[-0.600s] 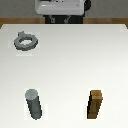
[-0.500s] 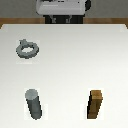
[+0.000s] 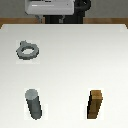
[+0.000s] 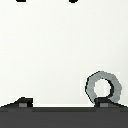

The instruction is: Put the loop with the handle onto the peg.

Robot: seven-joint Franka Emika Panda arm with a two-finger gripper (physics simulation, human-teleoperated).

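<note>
The loop with the handle (image 3: 27, 51) lies flat on the white table (image 3: 70, 65), over toward the exterior view's left, its stubby tab pointing away from the peg; the wrist view shows the same ring (image 4: 103, 87) resting free, nothing touching it; the peg (image 3: 34, 104) stands upright well apart from the ring, nearer the front edge on that same side; a brown wooden block (image 3: 96, 104) stands off to the exterior view's right of the peg; the gripper's fingers show clearly in the wrist view, so I can tell the pincer stands wide open
</note>
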